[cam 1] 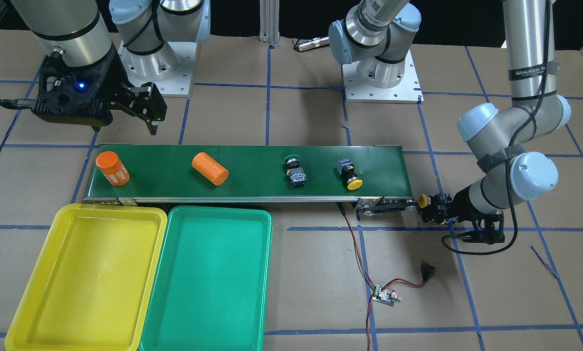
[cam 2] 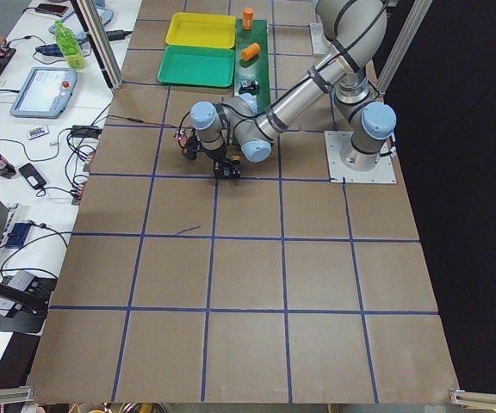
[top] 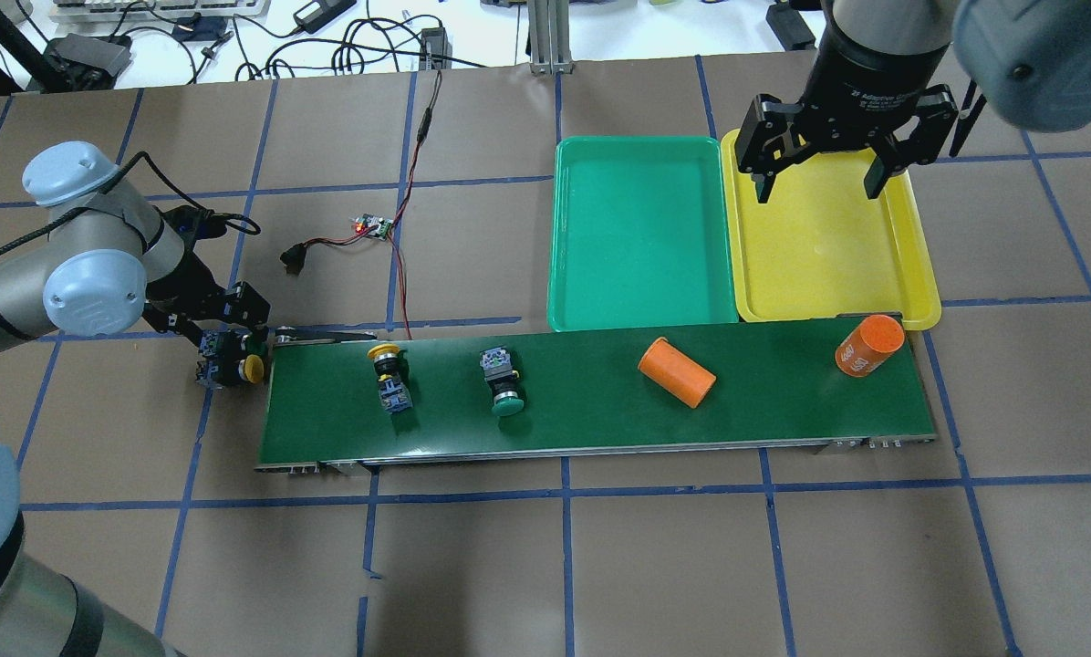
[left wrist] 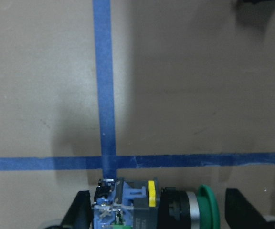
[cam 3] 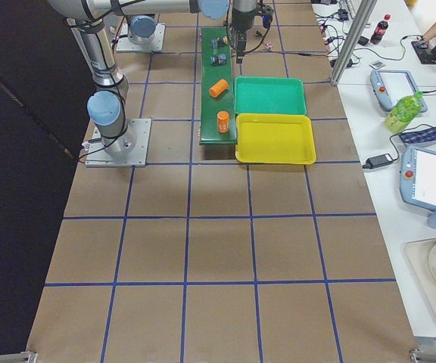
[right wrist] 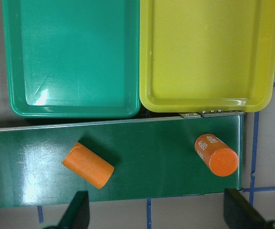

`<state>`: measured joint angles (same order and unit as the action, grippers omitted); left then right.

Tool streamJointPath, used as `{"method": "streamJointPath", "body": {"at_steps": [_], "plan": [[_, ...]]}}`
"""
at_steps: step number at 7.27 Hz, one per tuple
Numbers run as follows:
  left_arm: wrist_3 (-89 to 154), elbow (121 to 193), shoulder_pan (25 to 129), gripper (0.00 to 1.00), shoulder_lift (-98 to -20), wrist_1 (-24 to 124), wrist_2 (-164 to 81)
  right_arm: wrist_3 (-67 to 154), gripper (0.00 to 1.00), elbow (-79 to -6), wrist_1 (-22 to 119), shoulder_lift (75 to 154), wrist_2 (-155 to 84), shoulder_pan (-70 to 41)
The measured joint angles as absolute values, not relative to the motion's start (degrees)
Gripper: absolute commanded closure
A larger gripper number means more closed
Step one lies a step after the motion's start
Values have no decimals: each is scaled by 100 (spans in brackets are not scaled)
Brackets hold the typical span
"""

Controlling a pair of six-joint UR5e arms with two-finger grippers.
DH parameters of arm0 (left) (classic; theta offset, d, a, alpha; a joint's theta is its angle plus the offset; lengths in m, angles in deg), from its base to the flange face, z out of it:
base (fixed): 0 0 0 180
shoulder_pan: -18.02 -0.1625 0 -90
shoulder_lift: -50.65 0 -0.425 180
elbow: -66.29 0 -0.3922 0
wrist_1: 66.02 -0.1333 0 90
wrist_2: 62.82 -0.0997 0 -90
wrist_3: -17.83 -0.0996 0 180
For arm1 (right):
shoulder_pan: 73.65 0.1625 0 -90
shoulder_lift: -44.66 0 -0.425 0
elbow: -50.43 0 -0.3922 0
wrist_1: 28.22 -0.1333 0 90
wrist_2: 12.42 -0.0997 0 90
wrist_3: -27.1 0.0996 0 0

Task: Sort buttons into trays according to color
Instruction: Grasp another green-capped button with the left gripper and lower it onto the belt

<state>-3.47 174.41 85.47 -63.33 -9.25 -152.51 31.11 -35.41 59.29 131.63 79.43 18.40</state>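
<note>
Two buttons lie on the belt: a yellow-capped one (top: 386, 365) (cam 1: 352, 179) and a green-capped one (top: 504, 388) (cam 1: 295, 171). Off the belt's end, another green button (left wrist: 156, 210) lies on the table between the spread fingers of my left gripper (left wrist: 159, 217) (top: 226, 347), which is open. Beside it shows a yellow cap (top: 253, 368) (cam 1: 423, 201). My right gripper (top: 815, 178) (right wrist: 159, 217) hangs open and holds nothing above the belt. The green tray (top: 637, 237) (cam 1: 208, 282) lies next to the yellow one. Neither tray holds anything.
Two orange cylinders (top: 678, 372) (top: 867, 345) lie on the dark-green conveyor belt (top: 600, 420) near the trays. A small circuit board (top: 374, 226) with red wires sits on the table beyond the belt. Blue tape lines cross the brown tabletop.
</note>
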Motion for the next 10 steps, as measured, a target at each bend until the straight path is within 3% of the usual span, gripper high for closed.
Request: {"method": "streamJointPath", "body": {"at_steps": [1,6,10], "plan": [[-369,17459,8514,99,-6334,-920,-15254,3113,0,-3568,5931,13189,7943,1840],[160,17172,8457,100,-6169,-702,-15100,3102,0,-3598,5875,13269,8011,1875],[3037,17171,9007,100,-5539,-94,-14718,3116,0,-3598,4917,13231,8015,1838]]}}
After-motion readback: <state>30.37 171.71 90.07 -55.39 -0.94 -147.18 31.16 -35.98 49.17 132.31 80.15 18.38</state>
